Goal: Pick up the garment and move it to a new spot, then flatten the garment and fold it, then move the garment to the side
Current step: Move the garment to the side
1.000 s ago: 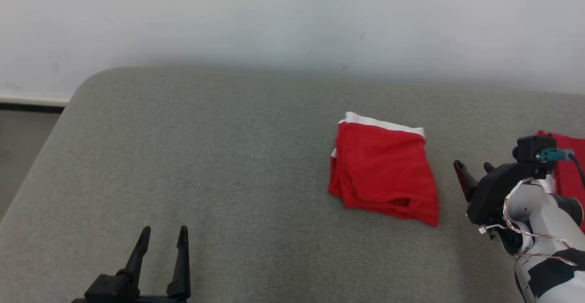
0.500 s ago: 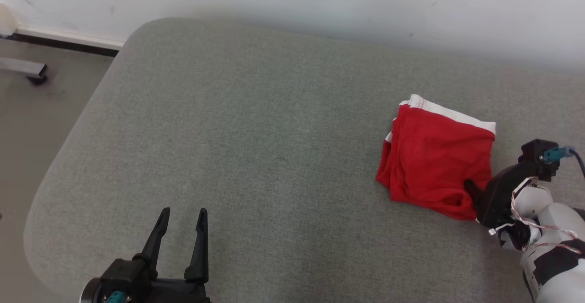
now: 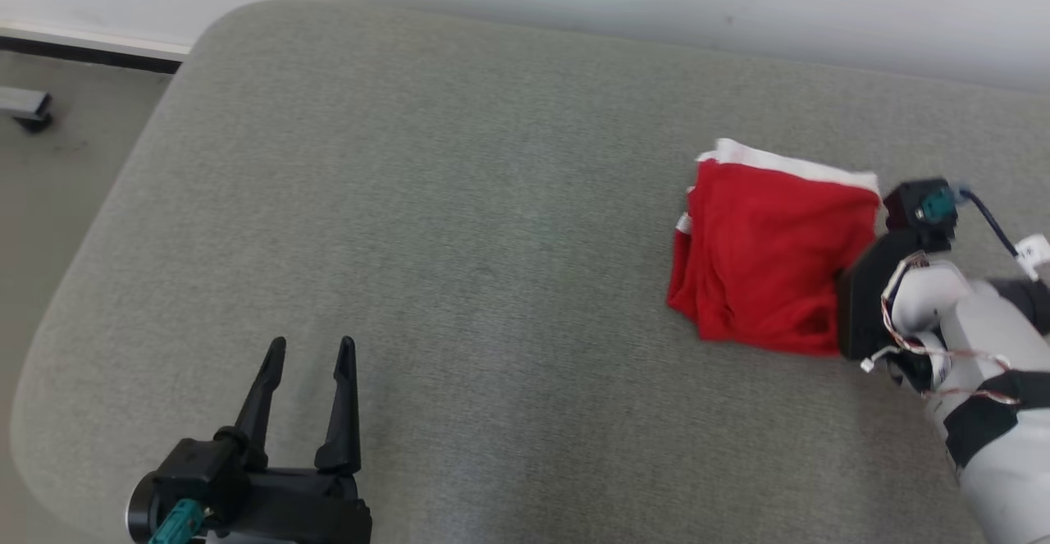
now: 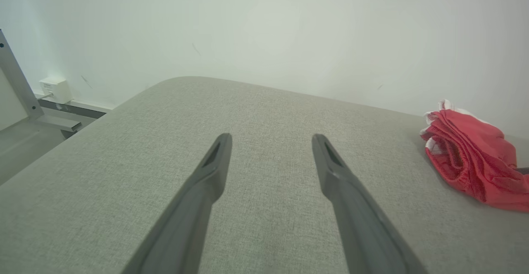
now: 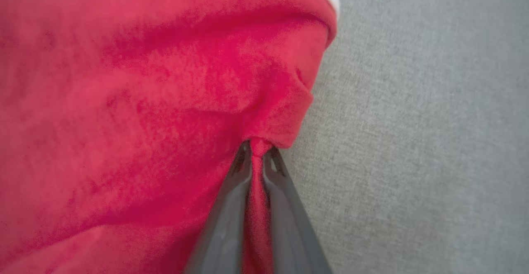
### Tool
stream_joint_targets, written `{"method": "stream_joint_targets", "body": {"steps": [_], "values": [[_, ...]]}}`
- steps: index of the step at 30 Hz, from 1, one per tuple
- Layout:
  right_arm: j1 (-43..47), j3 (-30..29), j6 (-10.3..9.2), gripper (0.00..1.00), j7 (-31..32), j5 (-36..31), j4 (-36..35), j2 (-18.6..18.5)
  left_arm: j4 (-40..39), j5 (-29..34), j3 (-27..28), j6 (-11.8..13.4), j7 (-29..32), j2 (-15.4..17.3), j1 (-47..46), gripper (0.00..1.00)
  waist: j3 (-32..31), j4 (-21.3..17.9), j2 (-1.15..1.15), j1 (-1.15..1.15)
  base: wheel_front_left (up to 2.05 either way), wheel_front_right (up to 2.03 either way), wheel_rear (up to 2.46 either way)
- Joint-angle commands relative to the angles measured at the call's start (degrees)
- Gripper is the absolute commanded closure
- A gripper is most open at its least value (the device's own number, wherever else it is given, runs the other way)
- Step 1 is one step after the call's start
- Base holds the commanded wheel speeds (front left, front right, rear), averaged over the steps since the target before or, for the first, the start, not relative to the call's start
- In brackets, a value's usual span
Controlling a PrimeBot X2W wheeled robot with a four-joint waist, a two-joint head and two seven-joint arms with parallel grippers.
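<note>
Garment (image 3: 763, 265): red with a white band, lying as a compact folded bundle on the right part of the grey upholstered cushion (image 3: 459, 199), near the wall side. The right pincer (image 5: 257, 155) is clamped on a pinch of red cloth at the bundle's right edge, and fabric puckers around the tips. The left pincer (image 3: 310, 355) hovers well apart from it over bare cushion at the near left, jaws wide and empty.

Since the cloth already looks folded, I judge this to be the grasp that opens the move to the side, though it could be the first pick-up. Next comes a lift or low drag, slow enough that the layers don't spill open.
</note>
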Motion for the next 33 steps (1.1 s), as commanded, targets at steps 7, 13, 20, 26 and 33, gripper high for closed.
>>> {"method": "stream_joint_targets", "body": {"steps": [7, 13, 20, 26, 33], "values": [[-6.2, 6.38, -0.18, 1.0, 2.47, 2.27, -6.67, -3.16, -0.92, -0.21, 0.98, 0.37, 0.03, -0.02, -1.99, 0.0, 1.69, -8.19, -0.01, -0.01, 0.0, 0.0, 0.0], [-9.36, 12.48, -0.18, 1.0, 4.26, 3.9, -12.78, -6.93, -1.29, 0.14, 1.49, 0.01, 0.03, 0.0, -3.48, 0.0, 3.09, -13.85, -0.01, -0.01, 0.0, 0.0, 0.0], [-10.47, 15.48, -0.18, 1.0, 2.83, 4.68, -17.62, -13.21, -0.3, 1.15, 2.28, -1.34, 0.03, 0.01, -5.52, 0.0, 4.85, -19.16, -0.01, -0.01, 0.0, 0.0, 0.0], [-11.83, 16.1, -0.18, 1.0, -0.17, 3.18, -17.14, -17.47, -0.74, 2.76, 2.67, -2.4, 0.03, 0.01, -6.92, 0.0, 7.26, -21.9, -0.01, -0.01, 0.0, 0.0, 0.0], [-13.44, 17.52, -0.18, 1.0, -2.51, -0.46, -14.57, -21.52, -0.9, 4.38, 2.57, -3.46, 0.03, 0.3, -8.58, 0.0, 9.65, -22.57, -0.01, -0.01, 0.0, 0.0, 0.0]]}}
